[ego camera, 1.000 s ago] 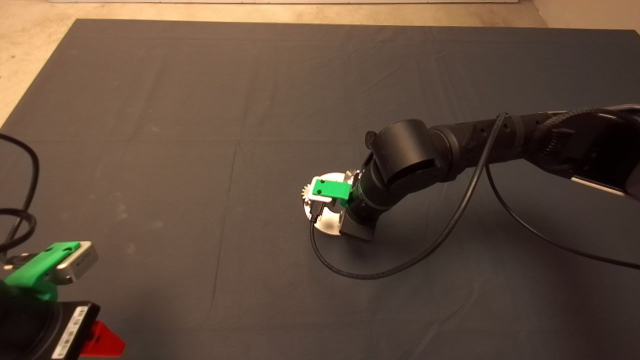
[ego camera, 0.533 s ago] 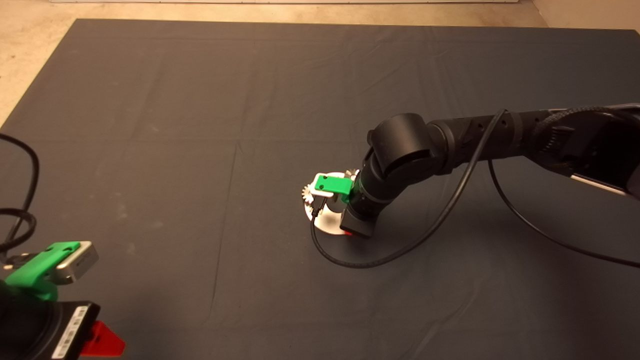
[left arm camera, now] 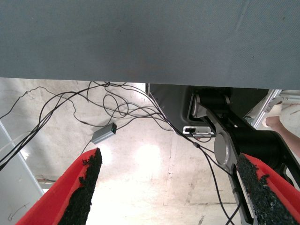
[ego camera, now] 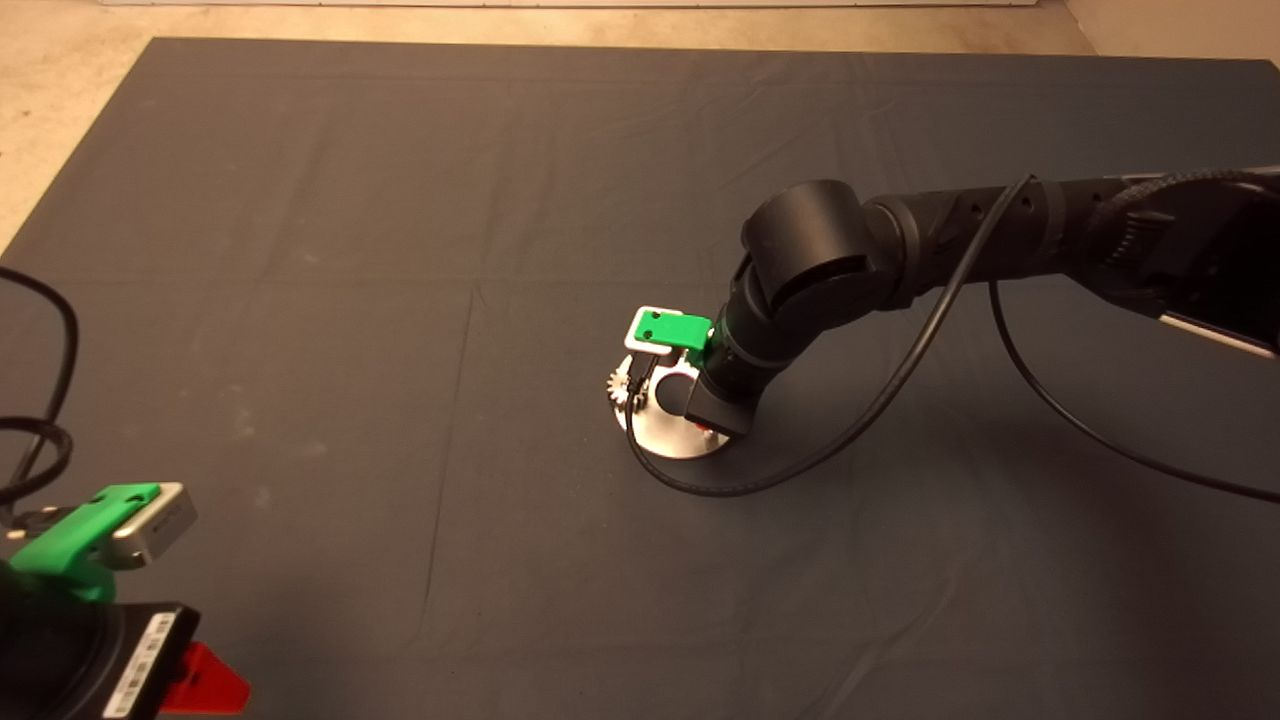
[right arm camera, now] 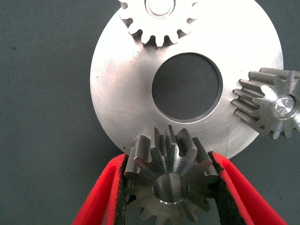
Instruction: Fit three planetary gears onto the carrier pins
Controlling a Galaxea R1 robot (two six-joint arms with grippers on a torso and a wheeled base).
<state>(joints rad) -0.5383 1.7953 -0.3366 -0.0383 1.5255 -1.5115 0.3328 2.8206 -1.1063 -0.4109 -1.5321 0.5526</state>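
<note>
The shiny round plate (right arm camera: 122,93) with its large centre hole lies mid-mat (ego camera: 665,442). Two planetary gears sit on carrier pins (right arm camera: 159,6): one at the far rim (right arm camera: 157,23) and one at the side rim (right arm camera: 269,105). A third planetary gear (right arm camera: 168,183) overlaps the near rim, and both black pads of my right gripper (right arm camera: 168,157) press on its teeth. An open, empty hole is at its centre; it is not seated. From above, the right gripper (ego camera: 705,428) stands over the plate, one gear (ego camera: 620,385) showing. The left gripper (left arm camera: 168,154) waits open at the lower left (ego camera: 200,685).
The right arm's black cable (ego camera: 760,480) loops on the mat just in front of the plate. Bare floor borders the mat at the far and left edges. The left wrist view looks past the mat edge at loose cables (left arm camera: 112,103) on the floor.
The right wrist has moved away from the mat's front, uncovering more of the plate. Its cable loop has drawn in closer to the plate. The left arm has not moved.
</note>
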